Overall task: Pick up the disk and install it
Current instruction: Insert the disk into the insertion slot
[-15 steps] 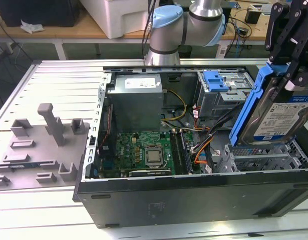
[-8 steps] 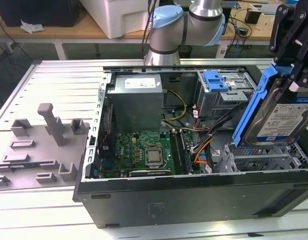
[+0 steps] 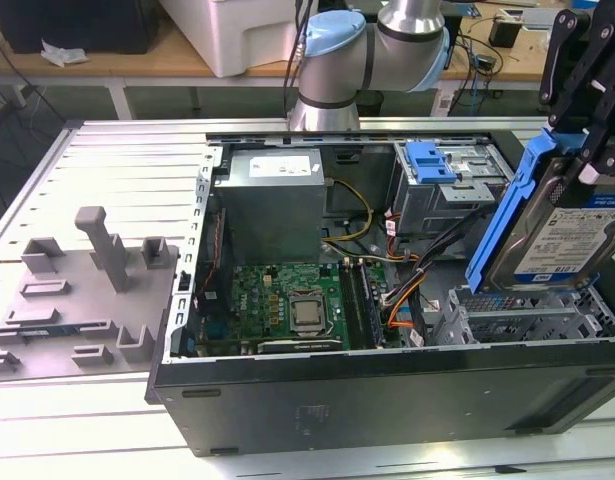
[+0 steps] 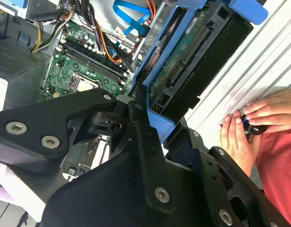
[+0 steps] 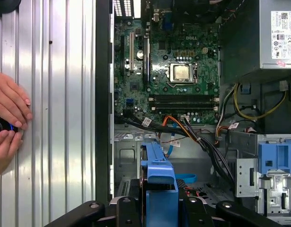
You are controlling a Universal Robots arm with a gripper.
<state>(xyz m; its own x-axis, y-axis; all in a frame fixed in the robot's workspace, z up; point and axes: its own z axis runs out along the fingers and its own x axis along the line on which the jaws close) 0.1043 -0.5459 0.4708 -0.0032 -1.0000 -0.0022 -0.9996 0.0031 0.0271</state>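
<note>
The disk (image 3: 559,238) is a silver drive with a white-and-blue label in a blue carrier bracket. It hangs tilted on edge over the open computer case, at the exterior view's right, just above the metal drive cage (image 3: 527,318). My gripper (image 3: 593,160) comes down from the top right and is shut on the disk's upper end. In the second wrist view the black fingers (image 4: 138,111) clamp the blue carrier, and the disk (image 4: 183,71) shows its circuit-board side. In the first wrist view the carrier's blue edge (image 5: 159,172) stands out from my gripper (image 5: 159,210) over the cage.
The open case holds a motherboard (image 3: 297,300), a power supply (image 3: 272,195), loose cables (image 3: 407,290) and another blue bracket (image 3: 432,160) in the upper bay. Grey fixtures (image 3: 97,265) stand on the table at the exterior view's left. A person's hands (image 5: 8,118) rest beside the case.
</note>
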